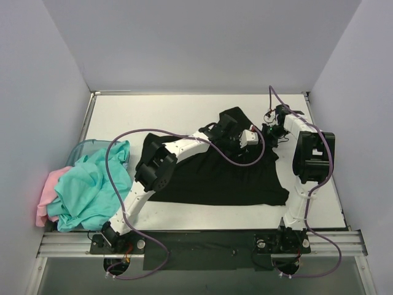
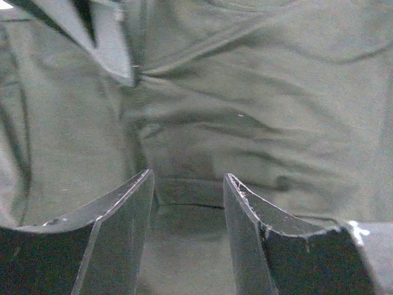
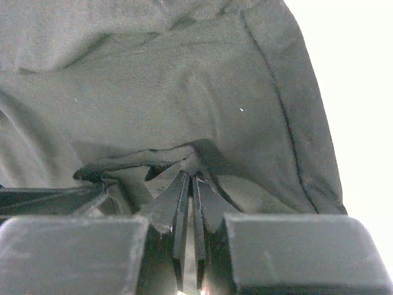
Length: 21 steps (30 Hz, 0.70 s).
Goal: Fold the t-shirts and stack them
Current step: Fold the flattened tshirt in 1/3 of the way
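A large black t-shirt (image 1: pixel 215 175) lies spread over the middle of the white table, its far part bunched up near both grippers. My left gripper (image 1: pixel 242 140) hovers low over that cloth; in the left wrist view the black t-shirt (image 2: pixel 245 110) fills the frame and the left gripper (image 2: pixel 188 178) stands open, with wrinkled cloth lying below its fingers. My right gripper (image 1: pixel 270 130) is at the shirt's far right edge. In the right wrist view the right gripper (image 3: pixel 191 175) is shut on a raised fold of the black t-shirt (image 3: pixel 153 92). Teal t-shirts (image 1: pixel 92 184) and a pink one (image 1: pixel 49 193) are heaped at the left.
The heap spills over a translucent teal bin rim (image 1: pixel 83 147) at the table's left edge. Bare white table (image 1: pixel 153 114) shows behind the black shirt and along the right side (image 3: pixel 362 92). Grey walls close in on three sides. Purple cables loop over both arms.
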Motion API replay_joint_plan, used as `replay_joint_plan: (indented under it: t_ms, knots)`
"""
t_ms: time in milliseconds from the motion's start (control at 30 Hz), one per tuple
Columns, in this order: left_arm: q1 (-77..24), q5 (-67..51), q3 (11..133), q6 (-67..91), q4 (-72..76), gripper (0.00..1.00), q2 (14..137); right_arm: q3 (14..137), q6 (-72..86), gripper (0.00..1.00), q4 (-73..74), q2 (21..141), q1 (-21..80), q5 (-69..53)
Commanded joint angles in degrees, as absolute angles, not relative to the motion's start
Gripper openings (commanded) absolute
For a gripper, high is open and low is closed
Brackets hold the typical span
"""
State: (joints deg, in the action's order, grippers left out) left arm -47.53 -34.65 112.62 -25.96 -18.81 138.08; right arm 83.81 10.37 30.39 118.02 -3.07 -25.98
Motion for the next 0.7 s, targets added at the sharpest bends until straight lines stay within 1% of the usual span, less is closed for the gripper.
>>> replay_joint_plan:
  t_ms: [0,33,67,133,233,333,633,667]
  knots:
    - [-48.34,-28.22,116.1,-21.62,-12.04,0.58,138.95,83.06,9.76,0.0,31.2,117.25,-3.78,-26.54]
    - [-48.77,-26.82,116.02,-21.1,-12.13,0.57,139.13,83.06,9.67,0.0,31.2,117.07,-3.78,-26.54]
    - [-48.87,-26.72,115.84,-21.35,-12.74,0.49,139.22,83.06,9.67,0.0,31.29,117.07,-3.87,-26.37]
    - [-49.04,-27.15,115.49,-21.79,-15.72,0.41,139.13,82.88,9.67,0.0,31.29,116.9,-4.22,-26.1]
    - [-48.52,-27.95,112.52,-24.25,-18.01,0.34,137.91,82.79,9.76,0.0,31.11,116.89,-4.83,-25.49]
    - [-48.08,-26.2,111.01,-25.4,-18.28,0.22,137.2,83.05,9.67,0.0,31.29,116.9,-5.45,-24.87]
    - [-45.62,-24.35,110.39,-24.87,-19.51,0.19,134.47,83.41,8.88,0.0,31.2,117.16,-6.59,-26.19]
    - [-45.53,-23.82,110.39,-24.79,-19.77,0.18,134.21,83.32,8.7,0.0,31.2,117.16,-6.59,-26.54]
